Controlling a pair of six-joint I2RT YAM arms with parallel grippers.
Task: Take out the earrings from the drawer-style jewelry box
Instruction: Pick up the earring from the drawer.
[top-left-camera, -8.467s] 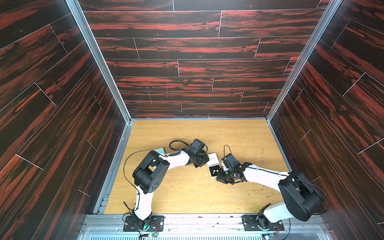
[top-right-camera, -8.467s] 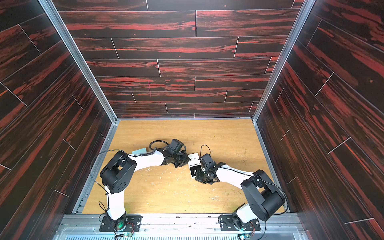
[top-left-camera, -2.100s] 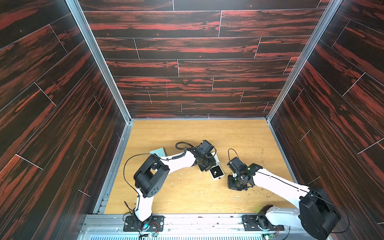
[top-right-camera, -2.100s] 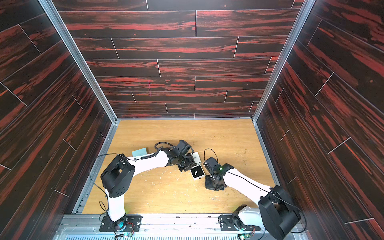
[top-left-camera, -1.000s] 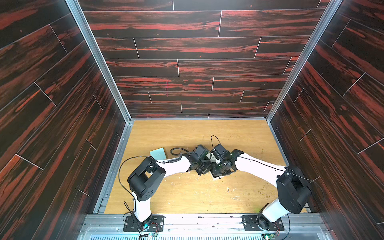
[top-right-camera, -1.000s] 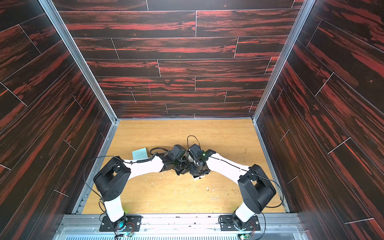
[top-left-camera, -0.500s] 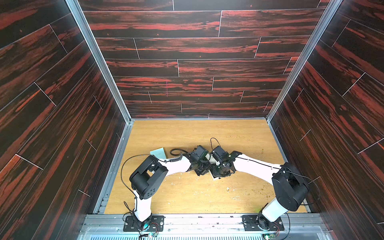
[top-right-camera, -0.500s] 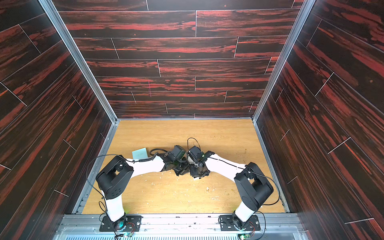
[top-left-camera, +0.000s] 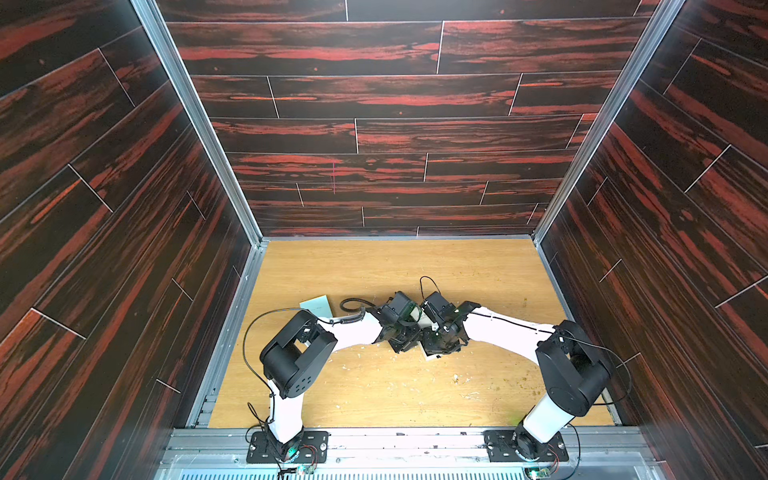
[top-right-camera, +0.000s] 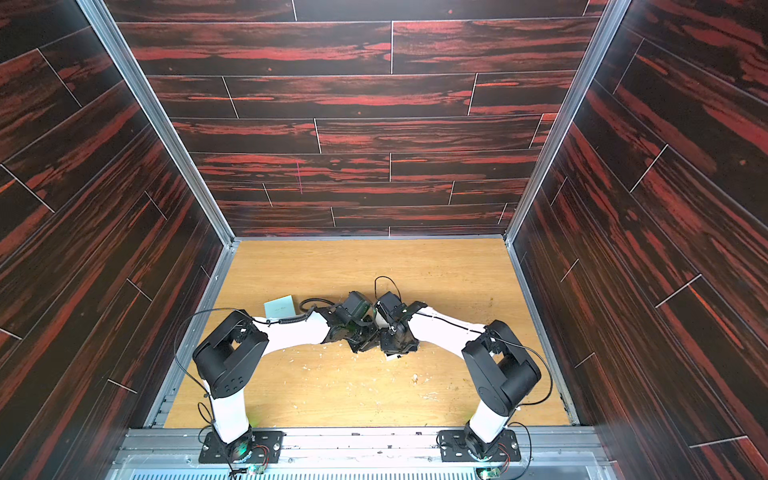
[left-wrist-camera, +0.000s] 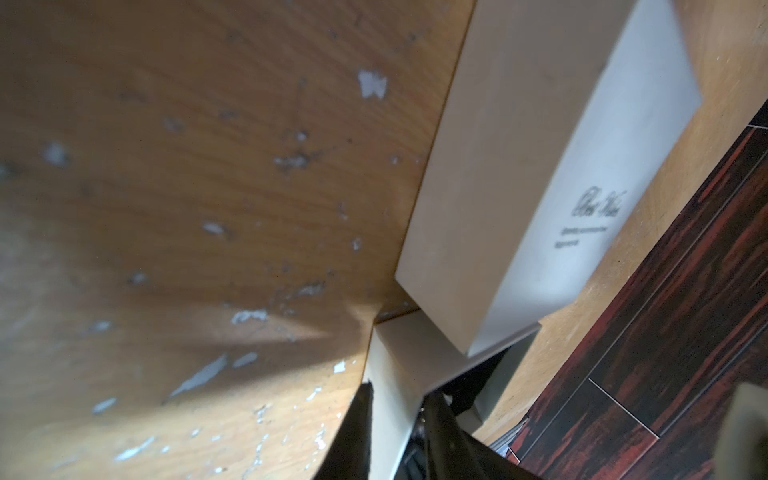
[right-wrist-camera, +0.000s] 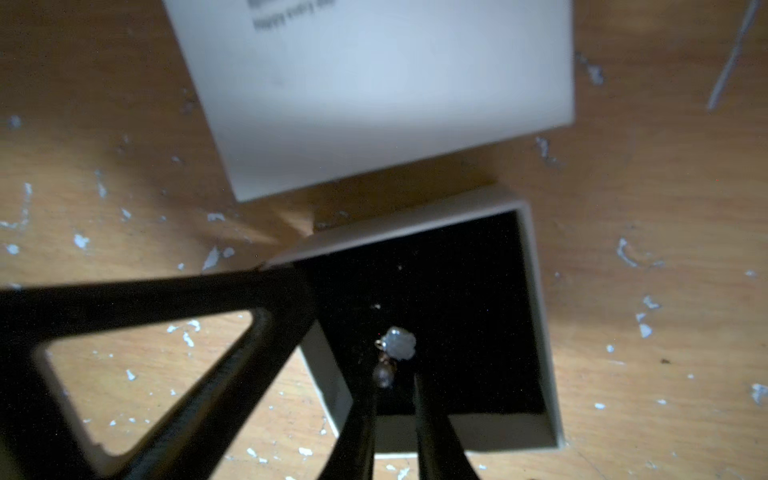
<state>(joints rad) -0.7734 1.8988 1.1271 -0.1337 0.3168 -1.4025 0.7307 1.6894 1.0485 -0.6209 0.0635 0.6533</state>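
The drawer-style jewelry box lies in two parts mid-table. Its white sleeve (right-wrist-camera: 374, 83) with script lettering (left-wrist-camera: 598, 208) sits just beyond the pulled-out, black-lined tray (right-wrist-camera: 536, 332). One pale glinting earring (right-wrist-camera: 399, 343) with a dark bead lies on the lining. My left gripper (left-wrist-camera: 397, 395) is shut on the tray's side wall (left-wrist-camera: 415, 349), one finger (right-wrist-camera: 270, 291) at the tray's corner. My right gripper (right-wrist-camera: 395, 386) hangs over the tray, narrowly open, its tips on either side of the earring's bead. In both top views the wrists cover the tray except for one white corner (top-left-camera: 430, 354) (top-right-camera: 390, 355).
A flat pale teal box (top-left-camera: 316, 304) (top-right-camera: 280, 307) lies on the wooden table to the left of the left forearm. White flecks (top-left-camera: 455, 377) dot the wood. Dark panelled walls close in on three sides. The two wrists (top-left-camera: 419, 322) nearly touch.
My left gripper's jaws have closed onto the tray wall over the last second. The right arm swung in from the right two seconds ago and now hovers over the tray, its jaws slightly narrower.
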